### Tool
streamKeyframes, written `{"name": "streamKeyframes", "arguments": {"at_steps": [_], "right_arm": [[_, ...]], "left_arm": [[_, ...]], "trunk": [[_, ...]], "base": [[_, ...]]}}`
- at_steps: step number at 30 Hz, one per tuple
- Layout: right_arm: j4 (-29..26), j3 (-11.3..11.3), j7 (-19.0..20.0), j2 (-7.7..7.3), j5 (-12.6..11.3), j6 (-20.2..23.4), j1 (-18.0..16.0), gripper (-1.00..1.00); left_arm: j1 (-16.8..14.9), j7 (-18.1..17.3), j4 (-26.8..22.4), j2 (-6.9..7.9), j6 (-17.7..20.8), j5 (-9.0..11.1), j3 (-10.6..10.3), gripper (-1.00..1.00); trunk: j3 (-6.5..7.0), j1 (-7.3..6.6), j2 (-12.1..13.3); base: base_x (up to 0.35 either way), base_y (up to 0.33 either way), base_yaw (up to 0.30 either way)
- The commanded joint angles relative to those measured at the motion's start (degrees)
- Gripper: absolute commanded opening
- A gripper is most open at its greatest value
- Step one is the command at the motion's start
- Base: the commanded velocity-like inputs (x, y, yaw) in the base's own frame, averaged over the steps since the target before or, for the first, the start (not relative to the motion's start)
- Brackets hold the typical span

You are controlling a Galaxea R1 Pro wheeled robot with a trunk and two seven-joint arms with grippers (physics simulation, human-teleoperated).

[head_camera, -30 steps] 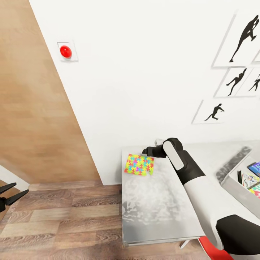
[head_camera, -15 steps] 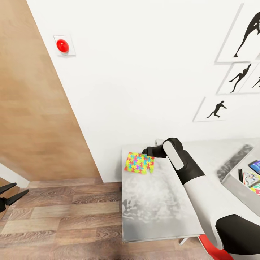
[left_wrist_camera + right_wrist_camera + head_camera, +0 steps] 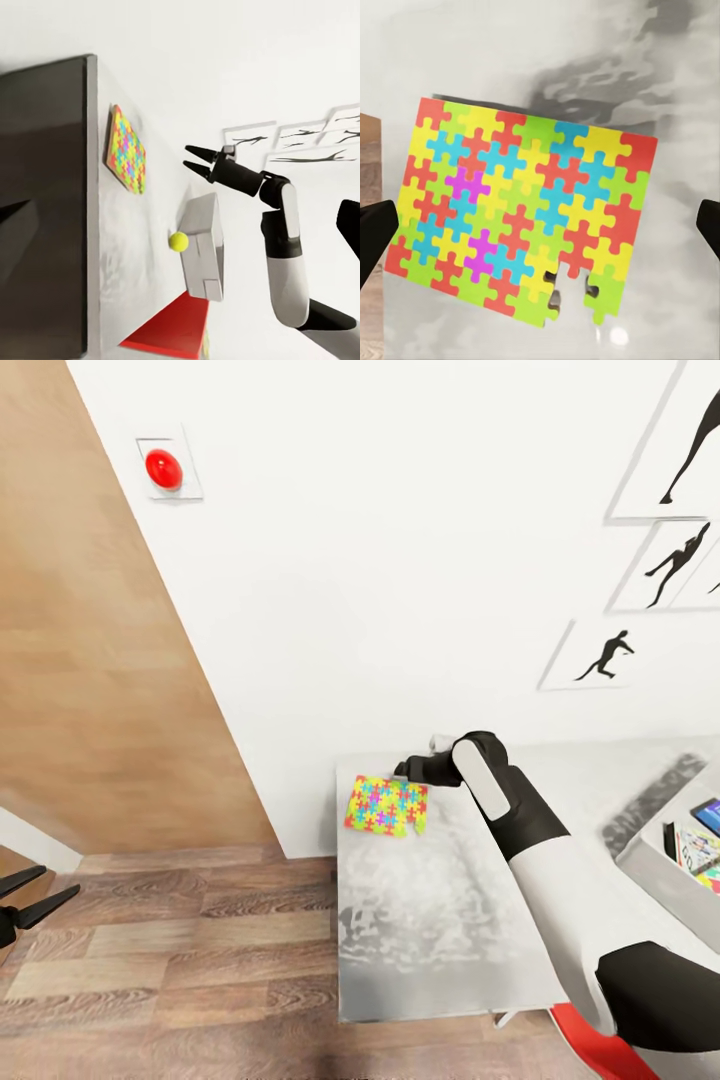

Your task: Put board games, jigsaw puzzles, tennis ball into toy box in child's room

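One jigsaw puzzle (image 3: pixel 386 806) lies flat near the far left corner of the light grey table (image 3: pixel 430 930). In the right wrist view the jigsaw puzzle (image 3: pixel 521 217) has one piece missing at its edge. My right gripper (image 3: pixel 405 769) hovers at its far right corner, open, with its fingertips (image 3: pixel 375 240) spread narrower than the slab. From the left wrist camera I see the right gripper (image 3: pixel 196 159) open above the table, and the tennis ball (image 3: pixel 178 241) beside the toy box (image 3: pixel 204 247). The toy box (image 3: pixel 660 865) at the right holds board games (image 3: pixel 695 848). My left gripper (image 3: pixel 25 895) hangs open over the floor.
A white wall with black silhouette pictures (image 3: pixel 600 658) and a red button (image 3: pixel 163 468) runs behind the table. A wooden panel (image 3: pixel 90 660) stands at the left and plank floor (image 3: pixel 170 950) lies below it. A red chair (image 3: pixel 590 1050) sits at the table's near edge.
The whole head view has shifted a little, so the camera moved. My right gripper stays open over the puzzle's far corner. The puzzle has not moved on the table.
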Motion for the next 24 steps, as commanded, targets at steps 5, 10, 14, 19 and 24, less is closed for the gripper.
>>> {"name": "streamKeyframes", "arguments": {"at_steps": [5, 10, 14, 19, 24], "right_arm": [[0.3, 0.1, -0.6, -0.04, -0.6, 0.1, -0.3, 1.00], [1.6, 0.1, -0.6, -0.01, -0.6, 0.0, -0.4, 1.00], [2.2, 0.1, -0.6, -0.02, -0.6, -0.3, -0.5, 1.00], [2.5, 0.1, -0.5, -0.04, -0.6, -0.9, -0.5, 1.00], [2.5, 0.1, -0.5, 0.01, -0.6, -1.0, -0.5, 1.00]], "left_arm": [[0.0, -0.1, 0.0, 0.03, 0.5, 0.2, 0.0, 1.00], [0.0, -0.1, 0.0, 0.03, 0.5, 0.2, 0.0, 1.00], [0.0, -0.1, 0.0, 0.03, 0.5, 0.2, 0.0, 1.00], [0.0, -0.1, 0.0, 0.03, 0.5, 0.2, 0.0, 1.00], [0.0, -0.1, 0.0, 0.03, 0.5, 0.2, 0.0, 1.00]], "trunk": [[-0.57, 0.03, -0.1], [-1.04, 0.03, -0.1], [-1.42, 0.03, -0.1], [-1.88, 0.03, -0.1], [-2.35, 0.03, -0.1]], "base": [[0.000, 0.000, 0.000], [0.000, 0.000, 0.000], [0.000, 0.000, 0.000], [0.000, 0.000, 0.000], [0.000, 0.000, 0.000]]}}
